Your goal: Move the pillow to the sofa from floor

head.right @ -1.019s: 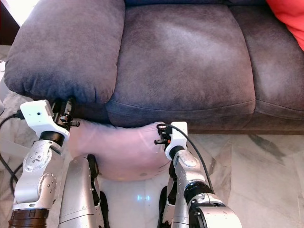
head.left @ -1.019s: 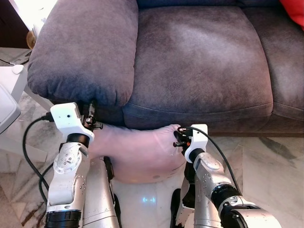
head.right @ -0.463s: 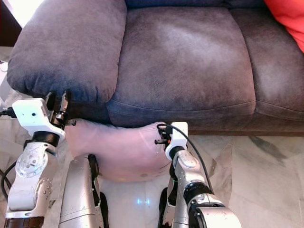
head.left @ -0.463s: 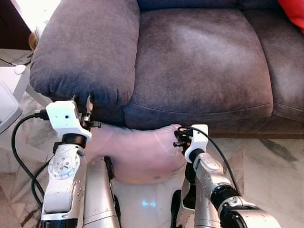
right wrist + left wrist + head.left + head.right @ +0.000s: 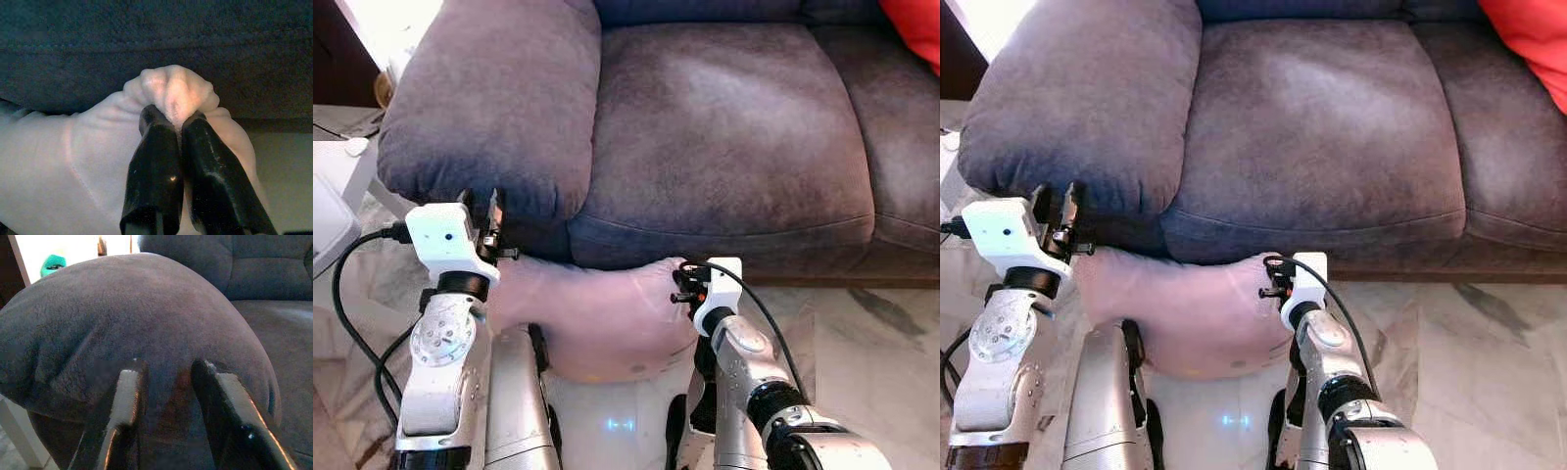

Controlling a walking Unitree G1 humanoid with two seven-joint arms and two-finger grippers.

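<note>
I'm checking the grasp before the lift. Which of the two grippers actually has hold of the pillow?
The right gripper: its fingers are pinched shut on a bunched corner of the pink pillow. The left gripper is open, facing the sofa armrest.

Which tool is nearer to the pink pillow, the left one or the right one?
Right. The right tool is shut on a bunched corner of the pink pillow. The left tool is open, above the pillow's other end, pointing at the sofa armrest.

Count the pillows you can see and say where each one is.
2. A pale pink pillow lies on the floor against the sofa front, pinched by the right hand. A red pillow sits on the sofa's right end, cut off; others may be out of frame.
</note>
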